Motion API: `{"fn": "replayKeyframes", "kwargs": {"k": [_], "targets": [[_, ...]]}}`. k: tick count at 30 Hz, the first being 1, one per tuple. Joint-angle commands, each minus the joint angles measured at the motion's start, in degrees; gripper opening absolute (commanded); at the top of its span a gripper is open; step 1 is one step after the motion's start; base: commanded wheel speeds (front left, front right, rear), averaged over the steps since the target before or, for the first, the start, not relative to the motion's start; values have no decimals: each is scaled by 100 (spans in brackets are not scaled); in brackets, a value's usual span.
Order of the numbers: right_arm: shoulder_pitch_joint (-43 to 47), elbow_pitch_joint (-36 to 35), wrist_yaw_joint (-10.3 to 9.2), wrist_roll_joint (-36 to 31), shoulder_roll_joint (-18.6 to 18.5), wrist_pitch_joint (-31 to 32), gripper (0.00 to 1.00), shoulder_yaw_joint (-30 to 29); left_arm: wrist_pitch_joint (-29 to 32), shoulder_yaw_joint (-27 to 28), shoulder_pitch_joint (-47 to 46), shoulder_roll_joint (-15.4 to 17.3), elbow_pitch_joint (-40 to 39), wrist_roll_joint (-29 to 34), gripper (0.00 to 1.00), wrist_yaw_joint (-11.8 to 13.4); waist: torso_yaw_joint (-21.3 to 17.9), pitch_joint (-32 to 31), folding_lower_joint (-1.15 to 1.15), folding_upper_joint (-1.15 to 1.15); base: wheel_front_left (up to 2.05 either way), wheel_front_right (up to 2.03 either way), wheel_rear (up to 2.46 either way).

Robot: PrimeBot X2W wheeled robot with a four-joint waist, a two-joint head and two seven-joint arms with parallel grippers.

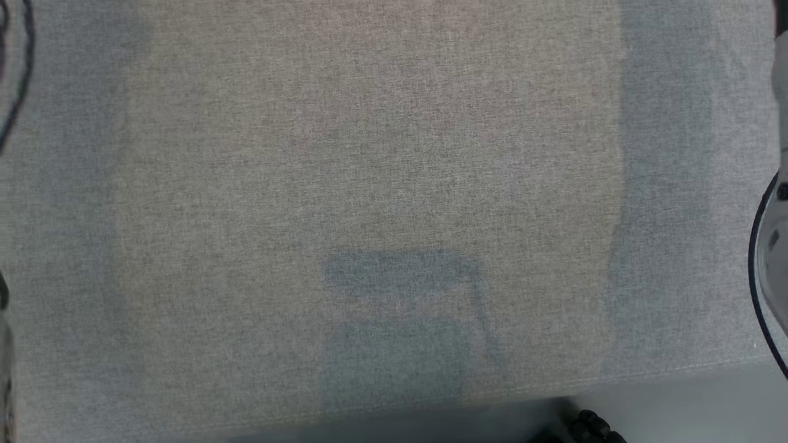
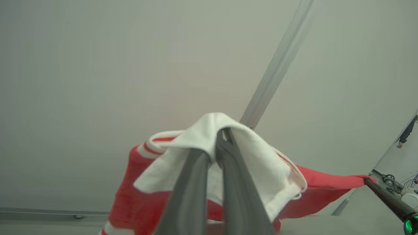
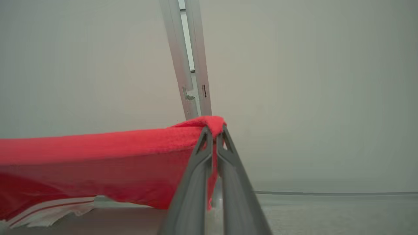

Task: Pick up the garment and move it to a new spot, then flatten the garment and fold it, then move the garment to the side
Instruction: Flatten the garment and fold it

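Roughly, pickup looked done: my left hand (image 2: 221, 132) clamped the garment (image 2: 326, 186) by its white edge, right hand (image 3: 214, 131) clamped red cloth; flattening, folding remained.

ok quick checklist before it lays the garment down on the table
1. left gripper grip: fingers shut on the garment at its white part: ok
2. right gripper grip: fingers shut on a red corner: ok
3. Spread between the two grips: top edge runs fairly straight, the rest hangs loose: ok
4. Bottom hem off the table: cannot tell
5. Landing surface: grey cloth lies smooth in the head view: ok
6. Which side of the garment faces up: cannot tell
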Motion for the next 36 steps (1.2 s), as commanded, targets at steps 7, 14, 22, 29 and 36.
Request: {"fn": "replayKeyframes", "kwargs": {"k": [7, 14, 22, 29, 36], "targets": [[948, -56, -11, 743, -400, 926, 0, 595, 266, -32, 1958, 44, -453, -446, 0, 195, 261, -385, -1, 0, 0, 0, 0], [2117, -435, -13, 1488, -923, 2218, 0, 620, 484, -51, 4005, -110, -1203, -915, 0, 649, 489, -1072, -1, 0, 0, 0, 0], [3690, -1296, -13, 1658, -1048, 3419, 0, 244, 784, -185, 5490, -287, -1705, -1286, 0, 1139, 649, -1790, -1, 0, 0, 0, 0], [5168, -2423, -12, 1374, -793, 4252, 0, -176, 911, -268, 6272, -443, -1852, -1471, 0, 1506, 684, -2255, -1, 0, 0, 0, 0], [6257, -3314, -12, 912, -255, 4581, 0, -876, 886, -322, 6827, -529, -1938, -1551, 0, 1697, 676, -2487, -1, 0, 0, 0, 0]]}}
